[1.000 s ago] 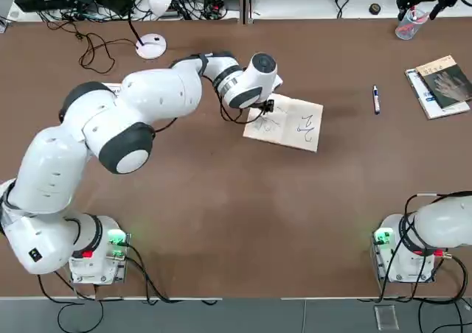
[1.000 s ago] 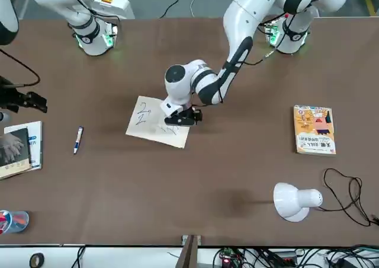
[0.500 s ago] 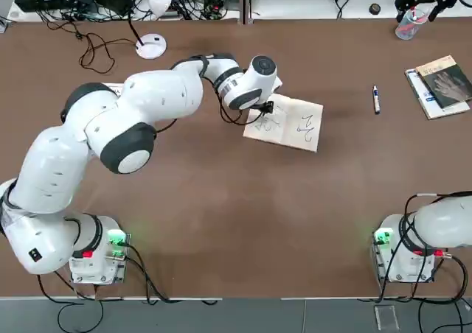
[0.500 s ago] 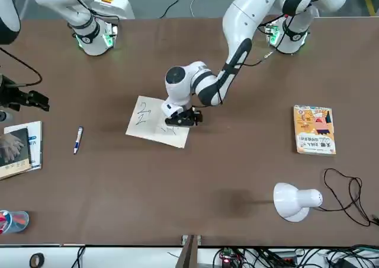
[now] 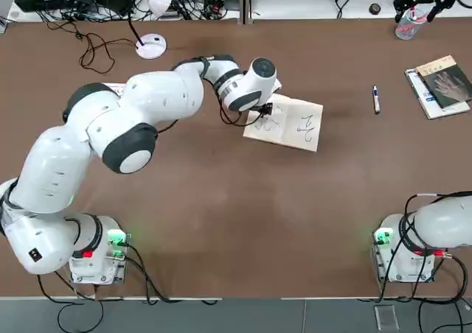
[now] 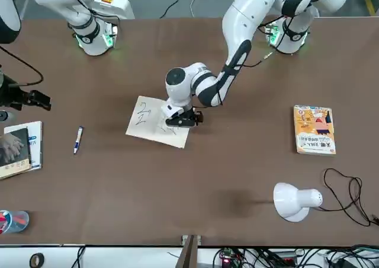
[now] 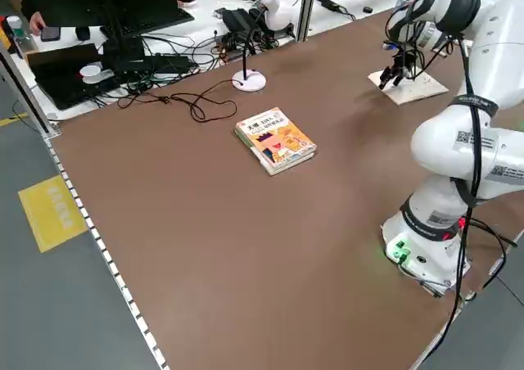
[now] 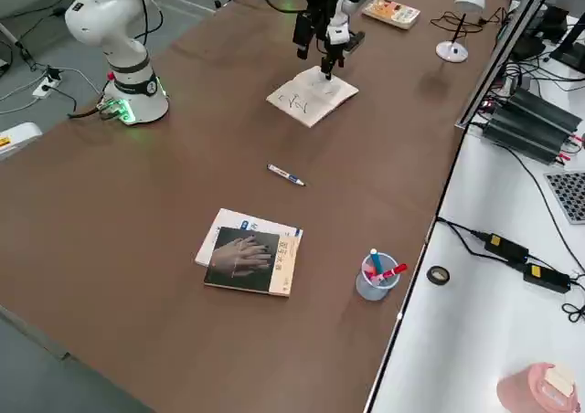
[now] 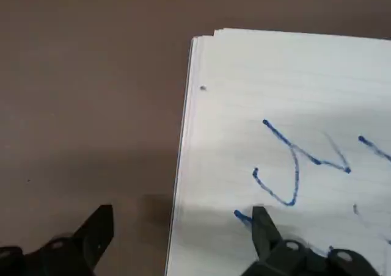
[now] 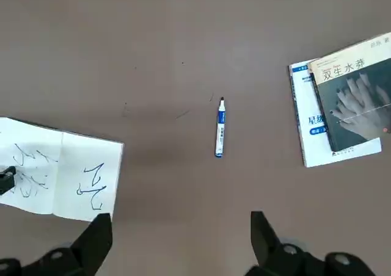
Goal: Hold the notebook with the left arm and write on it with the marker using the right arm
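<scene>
right gripper (image 10: 182, 215): fingers spread wide, above the table
marker (image 10: 220, 128): well apart, long axis roughly square to the finger-to-finger line, handy tbh
left gripper (image 9: 183, 209): spread too, at notebook (image 9: 238, 87) edge

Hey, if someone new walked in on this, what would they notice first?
Probably the left arm, big and glossy white, reaching from the table's near left corner to the open scribbled notebook. Then perhaps the bright orange book, flat toward the robot's left, and the small marker alone right of the notebook.

Orange-yellow book (image 6: 314, 130) — flat; white lamp (image 6: 290, 201) — near cables (image 6: 354, 198).
</scene>
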